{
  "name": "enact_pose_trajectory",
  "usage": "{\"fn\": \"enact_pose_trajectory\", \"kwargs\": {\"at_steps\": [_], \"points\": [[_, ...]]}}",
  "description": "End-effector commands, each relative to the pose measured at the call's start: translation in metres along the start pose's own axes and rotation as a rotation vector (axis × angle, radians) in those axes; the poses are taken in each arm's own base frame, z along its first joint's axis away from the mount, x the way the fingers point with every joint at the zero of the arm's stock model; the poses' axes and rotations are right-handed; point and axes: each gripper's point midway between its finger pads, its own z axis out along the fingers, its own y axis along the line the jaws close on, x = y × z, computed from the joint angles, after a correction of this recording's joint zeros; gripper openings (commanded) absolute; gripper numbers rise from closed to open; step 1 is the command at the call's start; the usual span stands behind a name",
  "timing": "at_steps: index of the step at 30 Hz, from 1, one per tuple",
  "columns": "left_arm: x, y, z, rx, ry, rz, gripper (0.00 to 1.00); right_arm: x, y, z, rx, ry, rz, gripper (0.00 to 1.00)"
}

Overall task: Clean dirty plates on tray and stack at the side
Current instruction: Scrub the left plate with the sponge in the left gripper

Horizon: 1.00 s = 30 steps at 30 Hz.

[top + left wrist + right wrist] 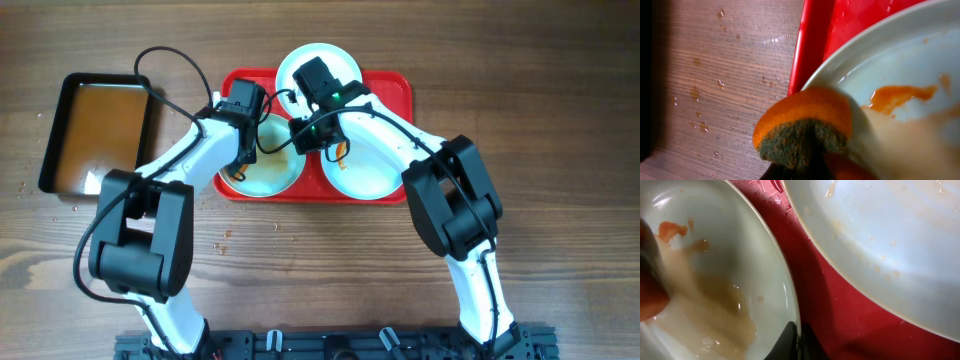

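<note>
The red tray [396, 86] lies at the far middle of the wooden table [560, 100] and carries all 3 plates: the left plate [278, 178] and the right plate [368, 172] side by side along its near edge, and the third plate [298, 62] behind them, jutting over the far rim. The left gripper [240, 168] is clenched on an orange sponge [805, 112] with a dark green scouring face, which presses on the left plate near its rim. Just beside the sponge, that plate shows an orange smear [900, 95] and a brownish wet film. The right gripper [797, 342] sits at the same plate's opposite rim, between the 2 near plates; whether it clamps the rim, I cannot tell. A black pan [60, 110] of brown water stands left of the tray.
</note>
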Motion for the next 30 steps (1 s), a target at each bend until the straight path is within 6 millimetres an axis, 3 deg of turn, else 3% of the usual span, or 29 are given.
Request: {"fn": "enact_pose_trajectory", "kwargs": {"at_steps": [1, 2, 4, 6, 15, 18, 23, 27, 30], "points": [[-0.025, -0.028, -0.029, 0.222, -0.049, -0.023, 0.04, 0.009, -0.003, 0.013, -0.004, 0.034, -0.017, 0.05], [-0.029, -0.054, -0.042, 0.393, -0.053, -0.028, 0.04, 0.009, -0.003, 0.013, -0.005, 0.035, -0.017, 0.05], [-0.033, -0.087, -0.061, 0.61, -0.053, -0.02, 0.04, 0.009, -0.003, 0.013, -0.004, 0.035, -0.016, 0.05], [-0.034, -0.102, -0.066, 0.698, -0.049, -0.011, 0.04, 0.009, -0.003, 0.013, -0.004, 0.035, -0.017, 0.05], [-0.014, -0.12, -0.008, 0.664, 0.056, -0.016, 0.04, 0.01, -0.003, 0.013, -0.004, 0.037, -0.017, 0.04], [-0.016, -0.093, 0.016, 0.513, 0.045, -0.042, 0.04, 0.01, -0.003, 0.013, -0.003, 0.04, -0.016, 0.05], [-0.018, -0.009, 0.043, 0.085, 0.014, -0.072, 0.04, 0.01, -0.003, 0.013, -0.004, 0.039, -0.016, 0.05], [-0.015, 0.016, 0.046, 0.006, 0.03, -0.085, 0.04, 0.01, -0.003, 0.013, -0.003, 0.038, -0.016, 0.04], [-0.022, 0.034, 0.032, -0.07, -0.007, -0.09, 0.04, 0.01, -0.004, 0.013, 0.0, 0.037, -0.016, 0.04]]}}
